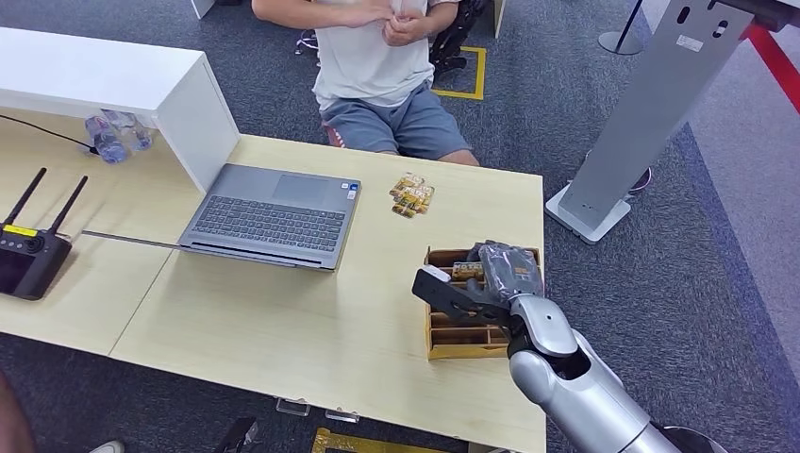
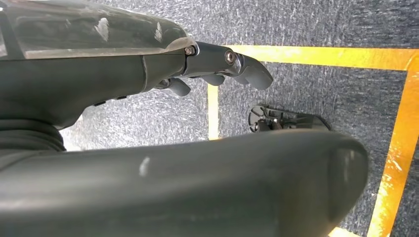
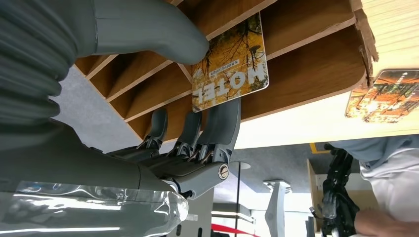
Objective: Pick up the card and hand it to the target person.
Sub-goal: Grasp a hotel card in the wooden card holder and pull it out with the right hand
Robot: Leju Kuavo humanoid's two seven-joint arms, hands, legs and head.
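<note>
A yellow card (image 3: 232,64) printed "HOTEL" stands in a slot of the wooden card holder (image 3: 306,64). My right hand (image 3: 197,123) pinches it, thumb on the printed face and fingers behind it. From the head view, the right hand (image 1: 491,278) sits over the holder (image 1: 462,335) near the table's right edge, with the card (image 1: 467,271) just showing. The target person (image 1: 377,57) sits across the table, hands held at the chest. My left hand (image 2: 99,74) hangs over the floor, fingers loosely apart and holding nothing.
A few loose cards (image 1: 412,196) lie on the table beyond the holder. An open laptop (image 1: 274,215) sits mid-table beside a white shelf (image 1: 113,85). A black controller with antennas (image 1: 28,255) lies at the far left. A grey stand (image 1: 651,113) rises at the right.
</note>
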